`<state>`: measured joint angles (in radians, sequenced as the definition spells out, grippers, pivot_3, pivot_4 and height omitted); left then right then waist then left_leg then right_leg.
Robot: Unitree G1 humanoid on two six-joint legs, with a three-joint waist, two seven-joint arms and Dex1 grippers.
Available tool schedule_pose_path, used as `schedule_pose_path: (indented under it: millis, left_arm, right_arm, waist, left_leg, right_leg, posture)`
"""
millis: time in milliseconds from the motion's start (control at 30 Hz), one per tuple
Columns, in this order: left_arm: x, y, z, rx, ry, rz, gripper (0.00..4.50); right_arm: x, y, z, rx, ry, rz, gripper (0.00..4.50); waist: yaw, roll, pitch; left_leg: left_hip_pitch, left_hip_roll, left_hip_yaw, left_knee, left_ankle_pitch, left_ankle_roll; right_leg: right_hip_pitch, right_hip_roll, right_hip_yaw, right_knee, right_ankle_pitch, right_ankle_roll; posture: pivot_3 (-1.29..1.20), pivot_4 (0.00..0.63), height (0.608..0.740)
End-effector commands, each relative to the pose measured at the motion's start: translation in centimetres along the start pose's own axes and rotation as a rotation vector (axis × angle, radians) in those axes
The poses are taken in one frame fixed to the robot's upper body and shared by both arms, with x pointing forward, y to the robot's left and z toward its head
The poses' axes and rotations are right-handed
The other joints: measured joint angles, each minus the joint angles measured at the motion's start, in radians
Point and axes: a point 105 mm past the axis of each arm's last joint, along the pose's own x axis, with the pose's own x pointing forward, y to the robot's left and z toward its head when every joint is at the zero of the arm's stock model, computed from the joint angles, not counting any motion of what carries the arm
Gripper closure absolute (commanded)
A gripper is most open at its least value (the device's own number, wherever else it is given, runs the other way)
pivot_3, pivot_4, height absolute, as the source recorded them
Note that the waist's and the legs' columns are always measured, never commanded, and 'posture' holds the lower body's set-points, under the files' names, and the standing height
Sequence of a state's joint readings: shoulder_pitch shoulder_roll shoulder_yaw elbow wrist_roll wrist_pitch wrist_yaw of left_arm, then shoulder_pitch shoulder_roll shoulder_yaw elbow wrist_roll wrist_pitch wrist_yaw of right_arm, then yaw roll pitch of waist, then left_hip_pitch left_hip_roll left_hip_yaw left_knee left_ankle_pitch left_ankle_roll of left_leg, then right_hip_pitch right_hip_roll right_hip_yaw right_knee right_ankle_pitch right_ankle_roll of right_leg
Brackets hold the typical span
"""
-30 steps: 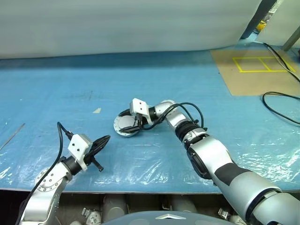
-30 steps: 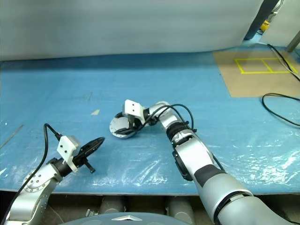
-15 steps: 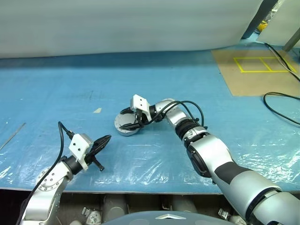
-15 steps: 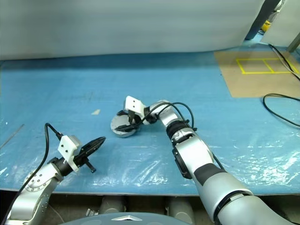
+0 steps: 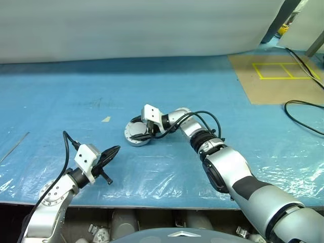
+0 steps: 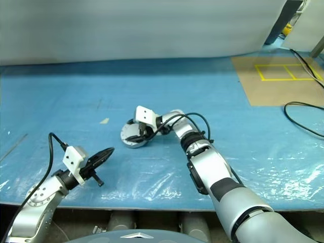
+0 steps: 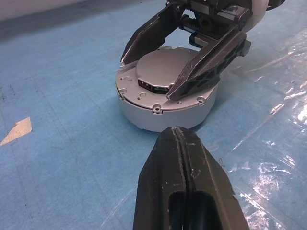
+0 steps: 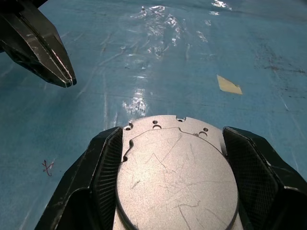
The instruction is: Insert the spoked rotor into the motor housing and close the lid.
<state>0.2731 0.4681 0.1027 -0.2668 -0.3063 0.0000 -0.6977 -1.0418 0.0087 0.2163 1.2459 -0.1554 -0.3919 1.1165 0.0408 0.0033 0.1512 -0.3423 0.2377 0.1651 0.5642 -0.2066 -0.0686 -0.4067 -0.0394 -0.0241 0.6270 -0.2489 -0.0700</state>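
Seating the lid point(image 7: 165, 79) squarely is the job now, judging by how it sits atop the motor housing point(image 7: 144, 117) at mid-table, rotor out of sight beneath. The right gripper point(image 7: 184, 57) straddles the lid, fingers point(image 8: 103, 167) spread wide against its edges; press level, then let go without dragging. Nearer and leftward, the left gripper point(image 5: 109, 154) hangs closed, holding nothing.
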Motion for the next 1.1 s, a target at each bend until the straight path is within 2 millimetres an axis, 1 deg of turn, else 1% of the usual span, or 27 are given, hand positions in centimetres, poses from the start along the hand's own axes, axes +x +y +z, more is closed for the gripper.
schedule_pose_path:
  millis: [33, 200, 567, 767, 967, 1100]
  left_arm:
    - [0.2, 0.0, 0.7, 0.025, -0.022, -0.013, 4.50]
    - [0.2, 0.0, 0.7, 0.028, -0.023, -0.015, 4.50]
    - [0.4, 0.2, 0.7, 0.031, -0.024, -0.021, 4.50]
    - [0.7, 0.3, 0.8, 0.035, -0.035, -0.019, 4.50]
    - [0.9, 0.4, 1.0, 0.042, -0.041, -0.023, 4.50]
    - [1.0, 0.5, 1.0, 0.043, -0.043, -0.024, 4.50]
  right_arm:
    - [0.2, 1.5, -2.8, 0.119, 0.056, 0.012, 1.52]
    - [0.5, 2.2, -3.1, 0.166, 0.030, 0.022, 1.52]
    - [0.7, 3.1, -4.1, 0.129, 0.067, 0.041, 1.52]
    - [0.9, 3.6, -3.9, 0.159, 0.052, 0.075, 1.52]
    - [1.0, 3.5, -3.6, 0.174, 0.035, 0.076, 1.52]
    - [0.9, 3.6, -3.9, 0.161, 0.053, 0.073, 1.52]
  waist:
    - [0.000, 0.000, 0.000]
    - [0.000, 0.001, 0.000]
    - [-0.001, 0.001, -0.001]
    - [-0.001, 0.002, -0.001]
    - [-0.003, 0.002, -0.001]
    - [-0.003, 0.002, -0.001]
  left_leg:
    - [0.000, 0.000, 0.000, 0.000, 0.000, 0.000]
    - [0.000, 0.000, 0.001, -0.001, 0.000, 0.000]
    - [0.000, 0.000, 0.001, -0.002, 0.000, 0.000]
    - [0.000, 0.000, 0.002, -0.003, 0.000, 0.000]
    - [0.000, 0.000, 0.002, -0.004, 0.000, 0.000]
    - [0.000, 0.000, 0.002, -0.004, 0.000, 0.000]
  right_leg:
    - [0.000, 0.000, 0.000, 0.000, 0.000, 0.000]
    - [0.001, 0.000, 0.000, -0.001, 0.000, 0.000]
    - [0.001, 0.000, 0.001, -0.002, 0.000, 0.000]
    - [0.001, 0.000, 0.001, -0.003, 0.000, 0.000]
    - [0.001, 0.000, 0.001, -0.003, 0.000, 0.000]
    - [0.001, 0.000, 0.001, -0.004, 0.000, 0.000]
  posture:
    - [0.00, 0.150, 0.740]
    - [0.00, 0.150, 0.740]
    - [0.00, 0.150, 0.740]
    - [0.00, 0.150, 0.740]
    - [0.00, 0.150, 0.740]
    - [0.00, 0.150, 0.740]
